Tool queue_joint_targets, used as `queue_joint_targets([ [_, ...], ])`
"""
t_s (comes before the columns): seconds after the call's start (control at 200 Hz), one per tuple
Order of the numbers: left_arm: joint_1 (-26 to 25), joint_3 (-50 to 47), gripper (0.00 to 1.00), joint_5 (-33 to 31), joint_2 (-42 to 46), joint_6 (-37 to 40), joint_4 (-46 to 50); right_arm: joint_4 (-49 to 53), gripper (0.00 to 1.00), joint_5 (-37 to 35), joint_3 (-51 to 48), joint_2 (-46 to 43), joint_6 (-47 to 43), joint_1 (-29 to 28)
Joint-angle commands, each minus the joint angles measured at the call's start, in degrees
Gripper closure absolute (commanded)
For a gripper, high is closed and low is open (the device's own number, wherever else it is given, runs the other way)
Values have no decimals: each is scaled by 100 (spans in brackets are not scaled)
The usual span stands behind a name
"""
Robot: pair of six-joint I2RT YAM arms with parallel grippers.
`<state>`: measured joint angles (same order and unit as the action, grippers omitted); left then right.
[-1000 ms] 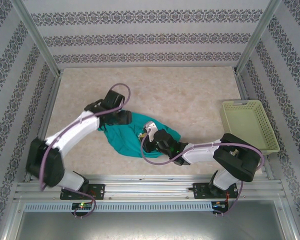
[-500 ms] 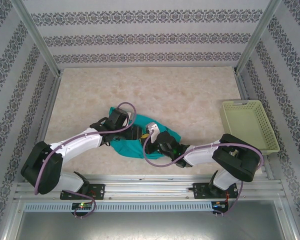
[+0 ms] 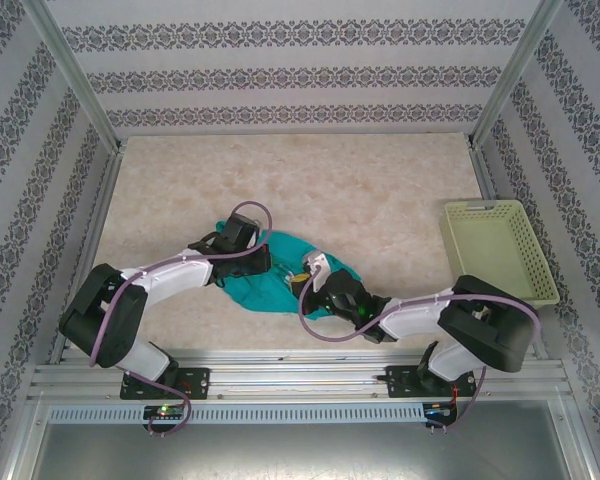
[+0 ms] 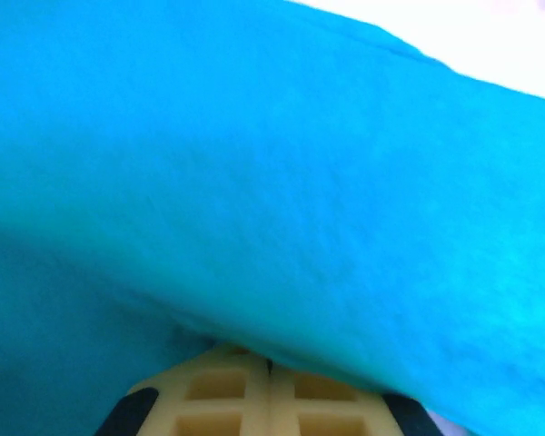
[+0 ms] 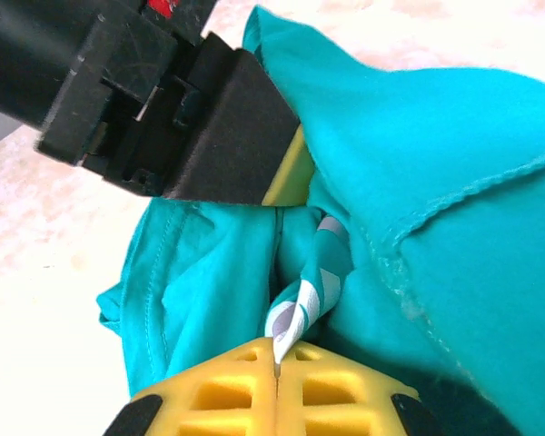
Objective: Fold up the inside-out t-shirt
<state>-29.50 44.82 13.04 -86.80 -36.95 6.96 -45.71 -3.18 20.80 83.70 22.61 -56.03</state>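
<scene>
The inside-out t-shirt point(image 3: 280, 285) is a teal bundle crumpled on the table between the two arms. My left gripper point(image 3: 260, 262) presses into its left side. In the left wrist view its pale yellow fingers point(image 4: 227, 395) are together, with teal cloth point(image 4: 254, 182) coming out from their tips. My right gripper point(image 3: 315, 278) is at the bundle's right side. The right wrist view has its yellow fingertips point(image 5: 276, 352) shut on the white striped neck tag point(image 5: 311, 295). The left gripper's black body point(image 5: 163, 100) is just beyond, buried in the cloth.
A pale yellow-green basket point(image 3: 498, 250) stands at the table's right edge. Bare beige tabletop point(image 3: 310, 180) stretches behind the shirt to the patterned back wall. A metal rail point(image 3: 300, 375) runs along the near edge by the arm bases.
My left gripper swung from the shirt's far left edge toward the near right, bunching the cloth up against the right gripper. The right gripper shifted slightly right, still on the tag.
</scene>
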Motion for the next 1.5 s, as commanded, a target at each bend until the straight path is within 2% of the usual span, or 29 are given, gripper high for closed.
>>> queue_joint_targets([
  [0.0,325,61,100,-424,-126,-202,130,-127,100,-258,-306,-518,94,-30],
  [0.195,921,-363,100,-218,-146,-475,-106,125,100,-335,-432,-1207,120,-31],
  [0.325,896,-331,100,-228,-133,-429,52,141,100,-271,-444,-1172,208,-31],
  [0.445,661,-397,100,-146,34,-363,16,280,100,-432,-338,-836,309,-15],
  [0.545,294,-429,100,-129,285,-300,-12,748,85,-372,-148,-665,346,6],
  [0.605,45,-457,100,-210,403,-334,-46,1083,69,-371,69,-706,408,21],
  [0.654,-132,-514,100,-217,448,-398,-202,1485,52,-507,213,-845,620,43],
  [0.684,-212,-548,100,-214,449,-452,-284,1740,46,-451,312,-952,712,88],
  [0.819,-324,-746,100,-161,460,-651,-635,2991,35,-443,942,-1240,576,110],
  [0.924,-327,-746,100,-153,508,-705,-673,3244,32,-734,1026,-1142,421,133],
  [1.094,-321,-570,100,-73,663,-809,-440,3100,32,-271,964,-951,454,253],
  [1.254,-325,-528,100,1,666,-788,-398,2685,41,-131,975,-631,695,242],
  [1.494,-329,-436,100,11,724,-849,-271,2874,58,191,1497,119,747,232],
])
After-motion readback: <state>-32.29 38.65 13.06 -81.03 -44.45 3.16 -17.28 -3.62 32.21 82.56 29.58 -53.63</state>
